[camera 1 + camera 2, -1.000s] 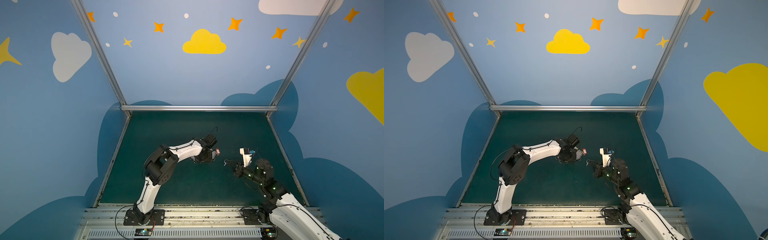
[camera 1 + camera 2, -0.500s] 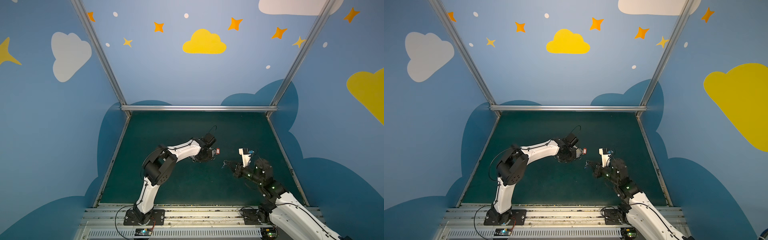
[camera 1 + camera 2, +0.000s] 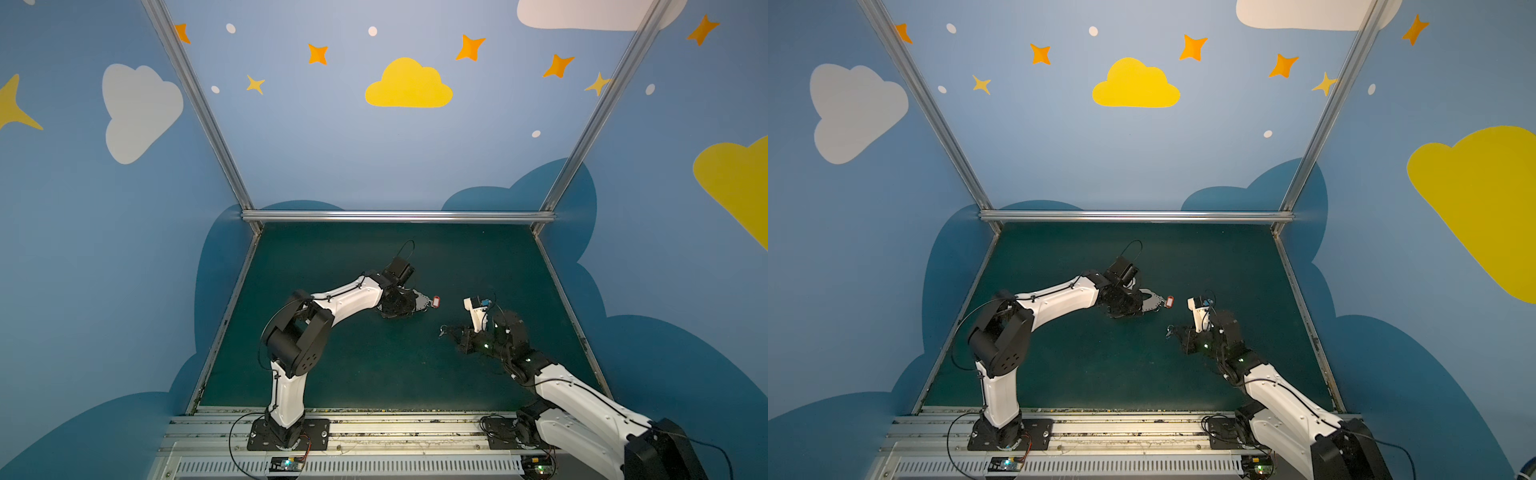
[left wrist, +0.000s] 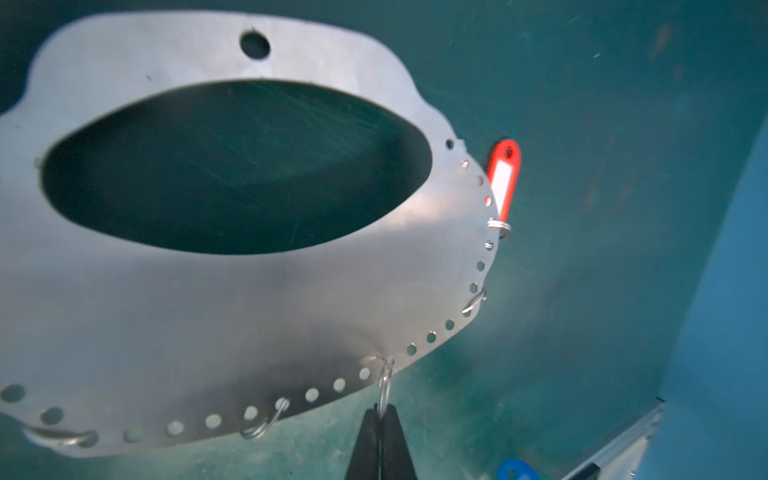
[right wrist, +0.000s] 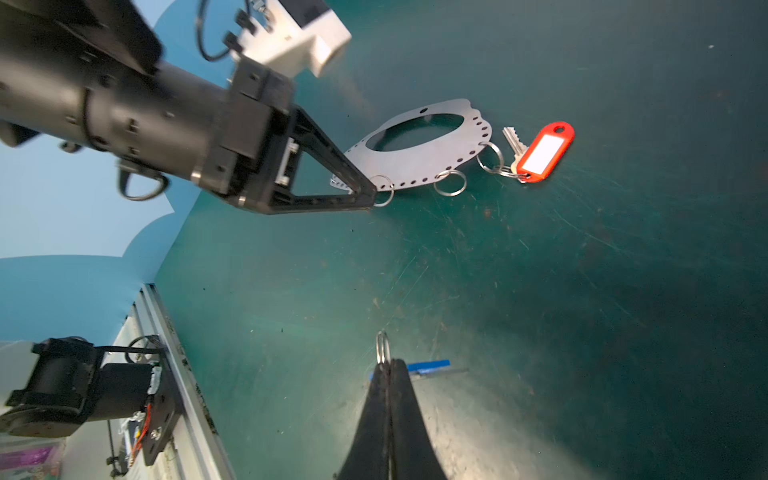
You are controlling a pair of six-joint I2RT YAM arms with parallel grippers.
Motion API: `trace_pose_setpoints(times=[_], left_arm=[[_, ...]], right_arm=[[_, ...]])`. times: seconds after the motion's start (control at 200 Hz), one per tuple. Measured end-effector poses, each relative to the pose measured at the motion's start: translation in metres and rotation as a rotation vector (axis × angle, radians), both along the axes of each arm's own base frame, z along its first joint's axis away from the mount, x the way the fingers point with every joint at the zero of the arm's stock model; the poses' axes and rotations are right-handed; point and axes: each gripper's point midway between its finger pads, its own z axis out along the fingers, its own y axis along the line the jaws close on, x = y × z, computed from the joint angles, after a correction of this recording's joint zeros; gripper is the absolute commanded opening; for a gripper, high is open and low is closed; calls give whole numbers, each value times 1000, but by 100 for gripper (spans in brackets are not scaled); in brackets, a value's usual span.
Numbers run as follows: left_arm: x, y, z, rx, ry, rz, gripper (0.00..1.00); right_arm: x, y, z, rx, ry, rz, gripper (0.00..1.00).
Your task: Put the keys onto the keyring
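Both pinching: my left claw (image 4: 381,415) grips a wire ring (image 4: 385,384) on the keyring (image 4: 208,311), my right claw (image 5: 387,365) the ring of the blue key (image 5: 428,366); red key (image 5: 515,146) already hooked on.

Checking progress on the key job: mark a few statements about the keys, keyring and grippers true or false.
1. The red-tagged key hangs from the keyring. True.
2. The left gripper is shut on a wire ring of the keyring. True.
3. The right gripper is open and empty. False: it is shut on the split ring of the blue-tagged key.
4. The blue-tagged key is on the keyring. False: it is at the right gripper, apart from the keyring.
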Motion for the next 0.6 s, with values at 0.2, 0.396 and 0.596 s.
trace_pose_setpoints(times=[0.2, 0.396, 0.596], left_arm=[[-4, -2, 13, -62, -4, -1, 4], [-7, -1, 11, -94, 15, 3, 4], [-6, -5, 14, -121, 14, -2, 4]], right_arm=[[7, 12, -24, -26, 34, 37, 0], [14, 28, -34, -34, 50, 73, 0], [28, 49, -28, -17, 35, 109, 0]])
